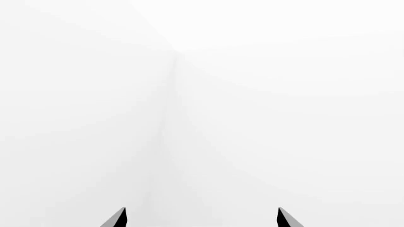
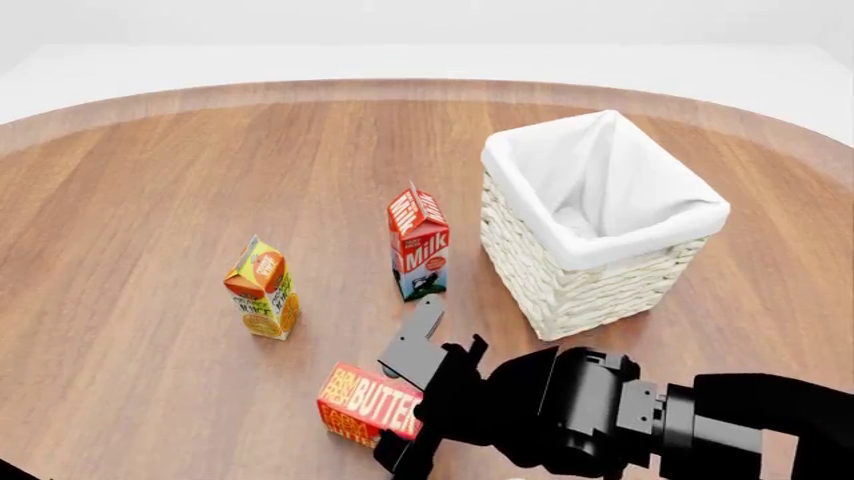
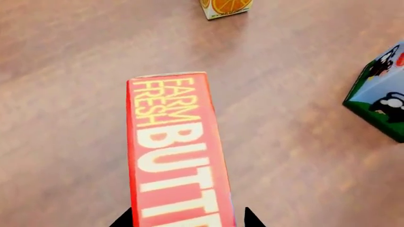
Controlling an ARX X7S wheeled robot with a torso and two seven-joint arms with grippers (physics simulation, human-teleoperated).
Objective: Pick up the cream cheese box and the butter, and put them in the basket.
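The butter point(image 2: 363, 402) is a red-orange box lettered FARM FRESH BUTTER, lying on the wooden table near its front edge. My right gripper point(image 3: 187, 217) is open and straddles the butter point(image 3: 177, 151). One fingertip touches a side of the box and a narrow gap shows at the other. In the head view the right gripper point(image 2: 407, 398) reaches in from the right. The basket point(image 2: 587, 275), white wicker with a cloth liner, stands at the right. The cream cheese box is out of view. My left gripper point(image 1: 202, 217) is open, holds nothing and faces blank white.
A red-topped milk carton point(image 2: 419, 243) stands upright just left of the basket, close behind my right gripper; it also shows in the right wrist view point(image 3: 382, 101). An orange juice carton point(image 2: 263, 287) stands further left. The round table's far edge point(image 2: 400, 88) curves behind.
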